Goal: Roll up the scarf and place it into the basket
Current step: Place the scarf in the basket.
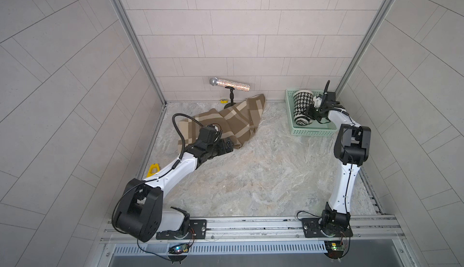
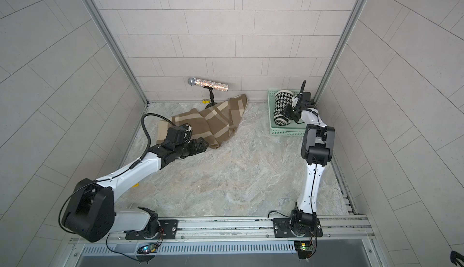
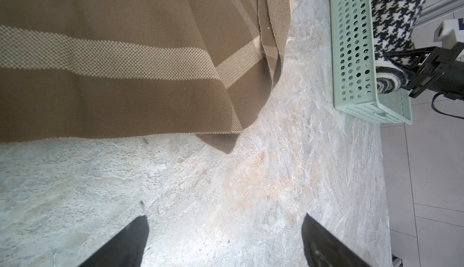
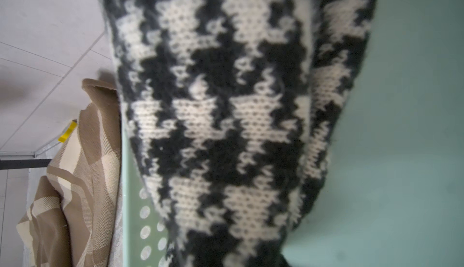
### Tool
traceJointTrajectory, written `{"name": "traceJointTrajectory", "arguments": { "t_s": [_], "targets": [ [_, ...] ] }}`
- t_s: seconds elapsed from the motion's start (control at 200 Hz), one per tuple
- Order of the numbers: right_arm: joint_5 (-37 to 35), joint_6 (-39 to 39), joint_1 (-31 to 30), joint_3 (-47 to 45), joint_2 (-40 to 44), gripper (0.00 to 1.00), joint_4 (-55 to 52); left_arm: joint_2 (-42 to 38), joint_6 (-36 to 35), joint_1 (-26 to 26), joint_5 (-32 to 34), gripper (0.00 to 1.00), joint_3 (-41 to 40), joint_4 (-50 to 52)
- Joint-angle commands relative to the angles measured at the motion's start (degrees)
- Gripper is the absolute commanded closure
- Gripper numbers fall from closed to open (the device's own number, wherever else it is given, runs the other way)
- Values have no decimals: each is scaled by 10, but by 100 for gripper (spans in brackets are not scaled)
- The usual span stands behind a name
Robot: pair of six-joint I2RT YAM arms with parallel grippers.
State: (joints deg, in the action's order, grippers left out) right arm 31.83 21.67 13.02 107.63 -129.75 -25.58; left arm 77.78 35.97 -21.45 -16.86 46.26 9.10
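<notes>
- Placing step in hand, by the look of it: rolled scarf [image 1: 302, 102], black-and-white houndstooth, already inside the basket [image 1: 311, 130] at the far right corner of the surface [image 1: 251, 178].
- Clamped toward its near end by the right fingers [image 1: 312, 110], closed tight on the knit; nothing but wool and mint plastic up close in the right wrist view.
- Lying at a slant in both top views: near end low in the basket, far end up above the far rim. Whether resting on the basket floor, impossible to tell.
- Spread wide and empty, the left fingers [image 3: 125, 243], low over bare surface just beside a brown plaid cloth [image 1: 233, 120], well apart from the basket.
- Behind the cloth, a glittery microphone [image 1: 229, 84] on a stand by the back wall.
- Rolling apparently finished; only settling and release left.
- Next, in all likelihood: ease the far end down inside the rim, open the right fingers, then lift clear without snagging the knit or loosening the roll.
</notes>
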Motion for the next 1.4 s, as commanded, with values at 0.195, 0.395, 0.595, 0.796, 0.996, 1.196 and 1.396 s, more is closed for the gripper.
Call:
{"name": "traceJointTrajectory", "arguments": {
  "t_s": [0.195,0.395,0.595,0.796,0.996,1.196,1.396],
  "targets": [
    [71,-79,-19,168,-104,100,-182,23,-8,6,-18,0,19,17],
    [127,-81,-25,197,-138,88,-188,43,-9,6,-31,0,29,21],
    [156,-71,-27,228,-192,70,-201,54,-8,7,-45,0,33,18],
    [145,-62,-25,226,-168,47,-212,53,-8,7,-44,0,34,20],
    [114,-63,-7,190,-98,19,-203,42,-5,7,-40,0,36,20],
    [102,-30,13,19,7,0,-67,25,-3,10,-15,0,45,19],
    [66,-5,18,-136,121,0,54,36,16,30,39,6,50,-31]
  ]
}}
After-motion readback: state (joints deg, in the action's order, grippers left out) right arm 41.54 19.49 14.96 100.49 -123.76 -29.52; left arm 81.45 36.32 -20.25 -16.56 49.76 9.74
